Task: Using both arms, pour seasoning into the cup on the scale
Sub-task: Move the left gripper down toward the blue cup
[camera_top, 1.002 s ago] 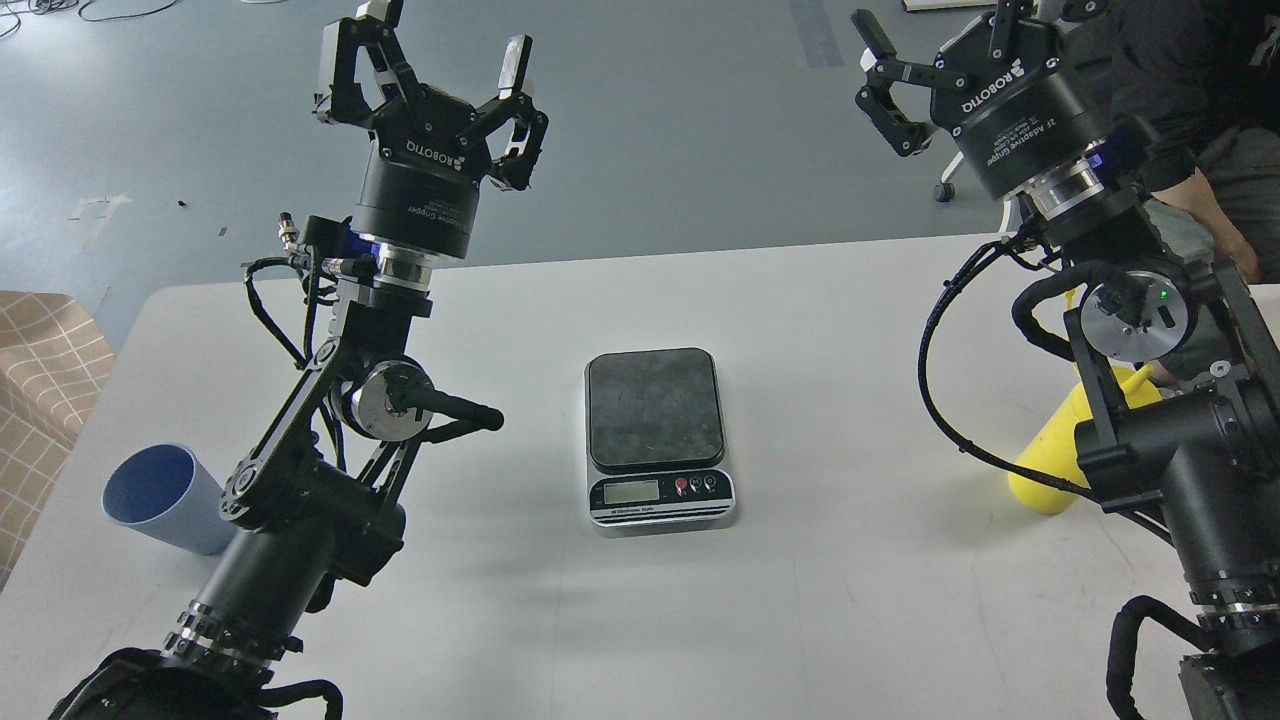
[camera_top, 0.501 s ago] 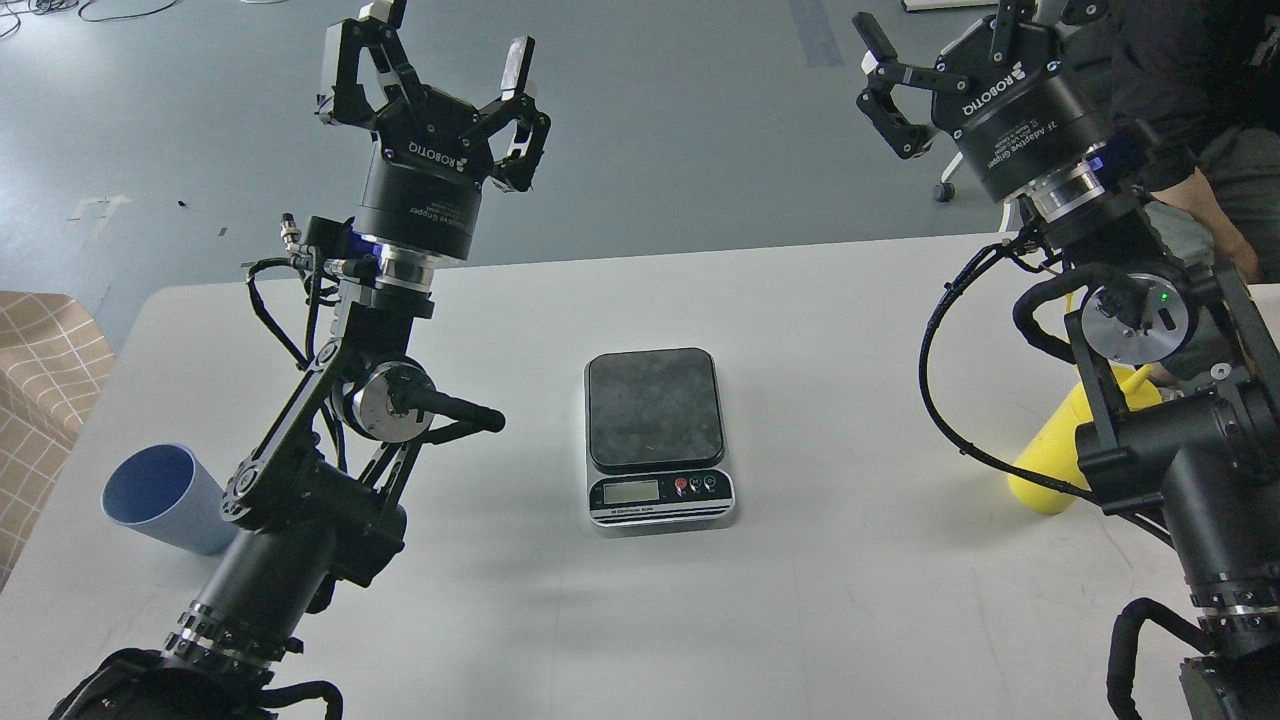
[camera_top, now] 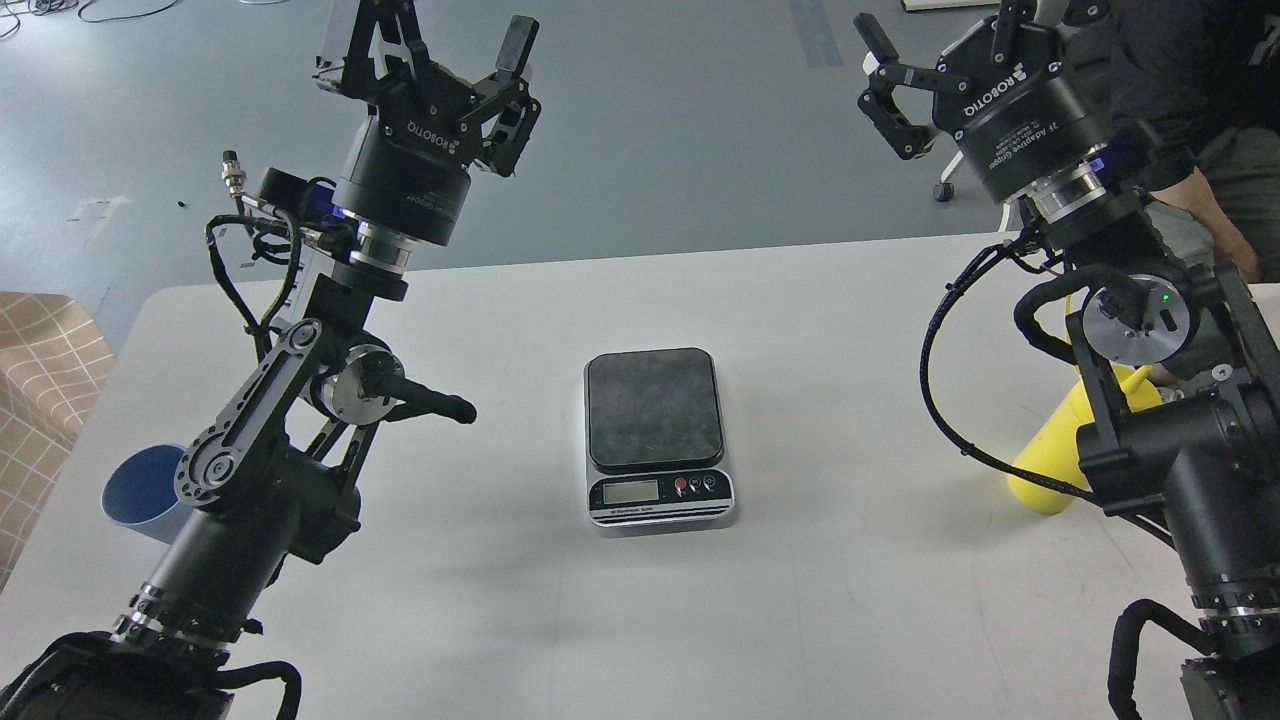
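The scale point(camera_top: 657, 436) lies in the middle of the white table, its dark platform bare and its display strip facing me. The light-blue cup point(camera_top: 140, 492) stands at the table's left edge, partly hidden behind my left arm. The yellow seasoning bottle point(camera_top: 1050, 455) stands at the right, partly hidden behind my right arm. My left gripper point(camera_top: 440, 40) is open and empty, raised high above the table's far left. My right gripper point(camera_top: 945, 55) is open and empty, raised high at the far right, one finger cut off by the frame's top.
A white table point(camera_top: 800, 330) carries everything. A person point(camera_top: 1215, 150) in dark clothes stands at the far right behind my right arm. A tan checked cloth point(camera_top: 40, 360) lies off the table's left edge. Grey floor lies beyond the far edge.
My left arm has swung left and up, so it now covers more of the cup. The right arm and the other things have not visibly moved.
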{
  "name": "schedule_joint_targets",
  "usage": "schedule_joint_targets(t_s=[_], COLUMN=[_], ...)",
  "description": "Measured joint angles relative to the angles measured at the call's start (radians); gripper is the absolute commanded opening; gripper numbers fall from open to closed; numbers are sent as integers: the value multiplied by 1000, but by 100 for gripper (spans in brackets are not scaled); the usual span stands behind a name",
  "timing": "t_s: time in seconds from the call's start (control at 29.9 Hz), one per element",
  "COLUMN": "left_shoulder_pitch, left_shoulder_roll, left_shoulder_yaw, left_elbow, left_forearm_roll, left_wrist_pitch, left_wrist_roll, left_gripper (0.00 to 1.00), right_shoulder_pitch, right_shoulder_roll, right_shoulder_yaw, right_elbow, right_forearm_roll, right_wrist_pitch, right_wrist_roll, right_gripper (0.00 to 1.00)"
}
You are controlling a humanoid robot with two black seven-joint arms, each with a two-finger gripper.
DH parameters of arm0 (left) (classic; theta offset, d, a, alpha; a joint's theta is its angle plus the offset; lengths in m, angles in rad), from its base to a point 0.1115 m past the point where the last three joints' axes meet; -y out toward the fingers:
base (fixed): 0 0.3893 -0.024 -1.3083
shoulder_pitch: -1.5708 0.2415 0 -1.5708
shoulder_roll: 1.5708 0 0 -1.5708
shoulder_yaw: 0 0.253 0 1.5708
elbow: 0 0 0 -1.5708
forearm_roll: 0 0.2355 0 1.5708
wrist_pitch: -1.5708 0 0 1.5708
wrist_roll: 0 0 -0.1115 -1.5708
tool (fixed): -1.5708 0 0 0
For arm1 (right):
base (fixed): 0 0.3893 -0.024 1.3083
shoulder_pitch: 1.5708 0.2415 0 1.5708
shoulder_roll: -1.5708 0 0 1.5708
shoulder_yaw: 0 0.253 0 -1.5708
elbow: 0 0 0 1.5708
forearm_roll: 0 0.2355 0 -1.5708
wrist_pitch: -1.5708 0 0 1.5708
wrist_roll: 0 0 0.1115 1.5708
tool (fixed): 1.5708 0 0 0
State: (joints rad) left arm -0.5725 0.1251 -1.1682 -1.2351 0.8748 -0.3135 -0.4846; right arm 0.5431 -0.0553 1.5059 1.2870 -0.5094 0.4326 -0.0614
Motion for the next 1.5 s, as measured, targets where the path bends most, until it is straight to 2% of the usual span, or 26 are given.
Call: schedule_joint_targets(t_s=[0.17,0.3,0.5,0.9,1.3,1.5], left_shoulder_pitch=[-24,-63,-86,-43,95,143], left_shoulder_roll=[135,297,517,867,1073,1164], left_shoulder_yaw=[48,109,121,128,124,189], left_elbow=[-9,-26,-97,-205,-214,-218], left_forearm_roll=[65,117,161,183,324,335], left_wrist_pitch=[-4,-4,-5,-15,1,1], left_wrist_roll=[3,3,-4,-4,-4,-4], left_gripper=[99,99,99,99,99,99], right_shoulder_pitch=[0,0,0,-6,-14,-14], right_shoulder_roll=[-4,-9,-8,-8,-8,-8], right_shoulder_yaw=[3,5,5,3,4,8], right_elbow=[0,0,-1,-2,-7,-14], right_forearm_roll=[0,1,1,2,2,2], right_wrist_pitch=[0,0,0,0,0,0], right_wrist_roll=[0,0,0,2,4,5], right_gripper=[100,100,100,100,100,100])
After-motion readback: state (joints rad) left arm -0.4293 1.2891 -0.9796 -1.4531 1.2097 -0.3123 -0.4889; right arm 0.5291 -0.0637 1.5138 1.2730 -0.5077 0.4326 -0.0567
